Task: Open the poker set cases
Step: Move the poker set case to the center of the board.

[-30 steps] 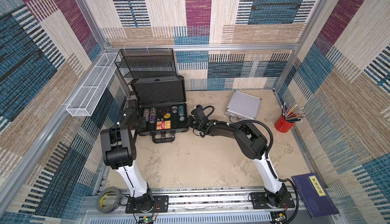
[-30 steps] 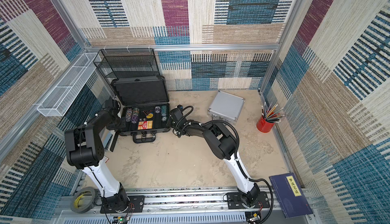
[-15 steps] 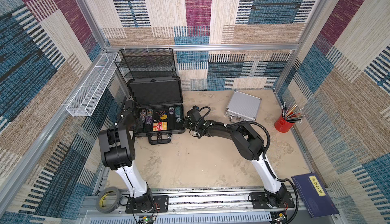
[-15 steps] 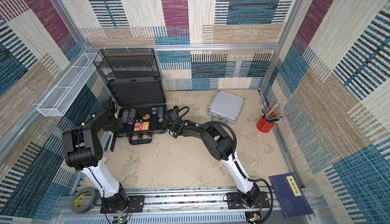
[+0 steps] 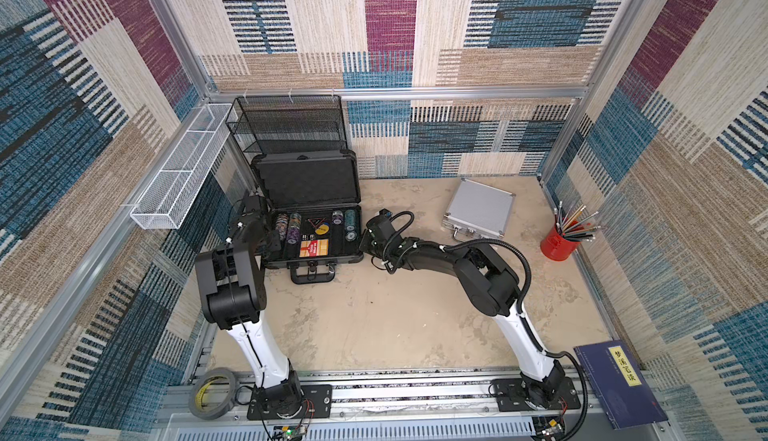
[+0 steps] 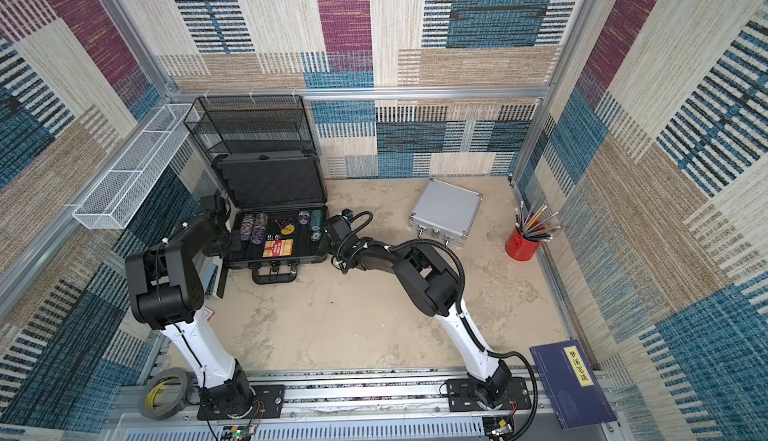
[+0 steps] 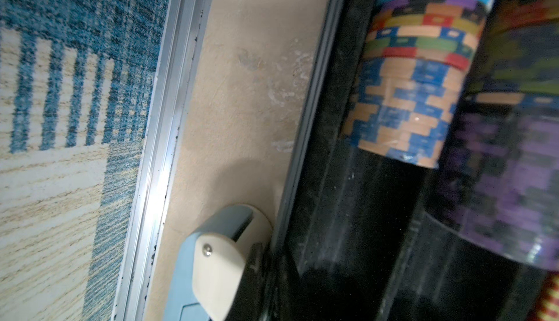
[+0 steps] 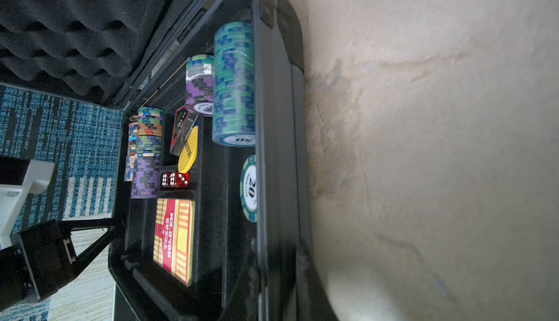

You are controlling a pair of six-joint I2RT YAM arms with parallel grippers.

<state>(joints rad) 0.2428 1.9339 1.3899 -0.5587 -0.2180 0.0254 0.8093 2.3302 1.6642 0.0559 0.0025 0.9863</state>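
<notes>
- The dark case (image 5: pixel 309 185) stands open left of centre in both top views, with its foam-lined lid raised in front of the mesh rack (image 5: pixel 291 127) and its handle toward the lower edge.
- Its tray holds rows of chips (image 8: pixel 233 83), a red and yellow card deck (image 8: pixel 174 237), red dice (image 8: pixel 174 180) and a yellow disc (image 8: pixel 188 150).
- The silver case (image 5: pixel 478 208) lies shut on the table (image 5: pixel 395 314), right of centre and well apart from the dark case, with its handle toward the lower edge.
- The left claw (image 5: pixel 271 244) is closed at the dark case's left wall. The left wrist view shows dark fingers on either side of that wall.
- The right claw (image 5: pixel 365 243) is closed on the dark case's right wall. Its fingers show in the right wrist view, on either side of the wall.
- A red cup (image 5: pixel 559 245) of pencils stands at the table's right edge.
</notes>
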